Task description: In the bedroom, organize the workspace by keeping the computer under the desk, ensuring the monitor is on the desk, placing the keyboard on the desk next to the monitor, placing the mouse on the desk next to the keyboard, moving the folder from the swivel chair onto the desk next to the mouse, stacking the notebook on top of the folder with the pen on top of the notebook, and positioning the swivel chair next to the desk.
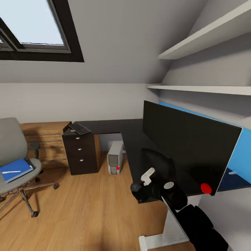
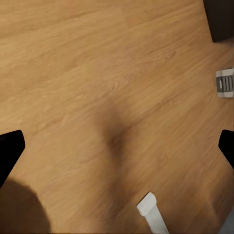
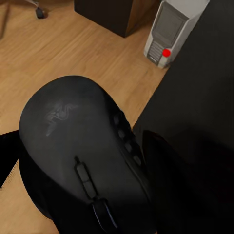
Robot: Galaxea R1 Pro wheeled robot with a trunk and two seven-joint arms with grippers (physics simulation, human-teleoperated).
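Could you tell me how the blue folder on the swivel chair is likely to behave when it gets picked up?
The blue folder looks thin and flat, so it is probably light and may flex if gripped by one edge. It lies on the swivel chair, whose cushioned seat and casters might give or roll under a downward push.

Soft, even daylight from the skylight (image 1: 33, 24) — faint blurred shadows darken the floor (image 2: 97, 73) beneath the left end effector (image 2: 117, 146); renders slightly soft.

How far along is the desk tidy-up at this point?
Done: computer stands under the desk, monitor on it. In hand: right gripper holds the mouse at the desk's edge. Left: keyboard lies far from the monitor; the folder remains on the swivel chair.
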